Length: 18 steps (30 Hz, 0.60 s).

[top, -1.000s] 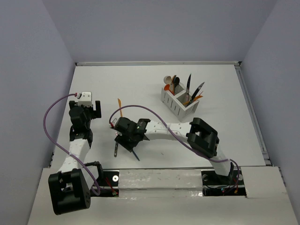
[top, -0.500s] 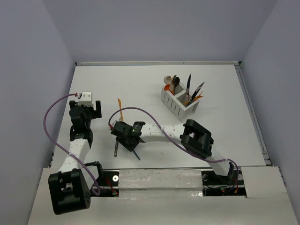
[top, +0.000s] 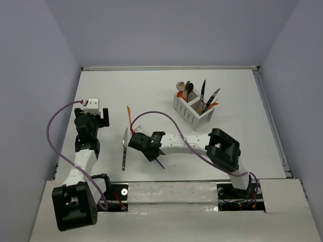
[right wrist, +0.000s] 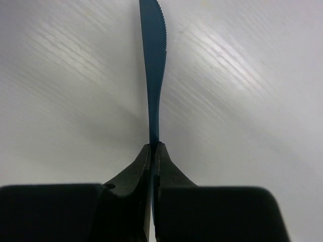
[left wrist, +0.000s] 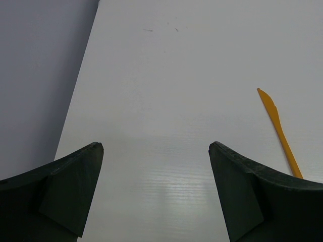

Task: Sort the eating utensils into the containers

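The right gripper (right wrist: pixel 153 147) is clamped on a slim blue plastic knife (right wrist: pixel 154 65), which has a serrated edge and is held flat over the finely ribbed white table (top: pixel 151 85), close to its near edge. The left gripper (left wrist: pixel 155 147) is spread wide beside a flat orange knife (left wrist: pixel 277 132). The slatted white caddy (top: pixel 191 113) stands in the far right quarter.

Serrated blue plastic knife (right wrist: pixel 153 75), ribbed white table (left wrist: pixel 176 75)

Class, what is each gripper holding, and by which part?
The right gripper pinches the blue knife by its handle, blade pointing out. The left gripper is open, holding nothing.
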{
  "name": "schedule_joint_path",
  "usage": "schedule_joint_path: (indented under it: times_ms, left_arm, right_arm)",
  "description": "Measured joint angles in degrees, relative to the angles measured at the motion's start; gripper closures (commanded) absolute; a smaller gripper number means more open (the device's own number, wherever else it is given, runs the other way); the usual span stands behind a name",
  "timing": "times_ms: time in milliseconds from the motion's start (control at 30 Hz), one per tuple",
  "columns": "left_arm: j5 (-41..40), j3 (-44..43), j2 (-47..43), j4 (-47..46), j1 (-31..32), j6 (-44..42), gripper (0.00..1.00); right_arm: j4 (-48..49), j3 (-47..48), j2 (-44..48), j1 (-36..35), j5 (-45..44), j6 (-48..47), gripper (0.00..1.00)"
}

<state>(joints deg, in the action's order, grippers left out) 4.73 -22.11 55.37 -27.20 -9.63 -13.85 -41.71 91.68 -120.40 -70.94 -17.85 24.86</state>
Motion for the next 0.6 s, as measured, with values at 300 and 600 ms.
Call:
schedule_joint_path:
  times_ms: [300,600]
  left_arm:
    - [0.1,0.0,0.0,0.0,-0.1,0.0,0.01]
    - [0.4,0.0,-0.4,0.0,-0.1,0.0,0.01]
  right_arm:
    - [15.5,-13.8,31.5,8.0,-8.9,2.0,1.0]
    - [69.7,-40.6,51.2,23.9,-33.8,-9.0,1.0]
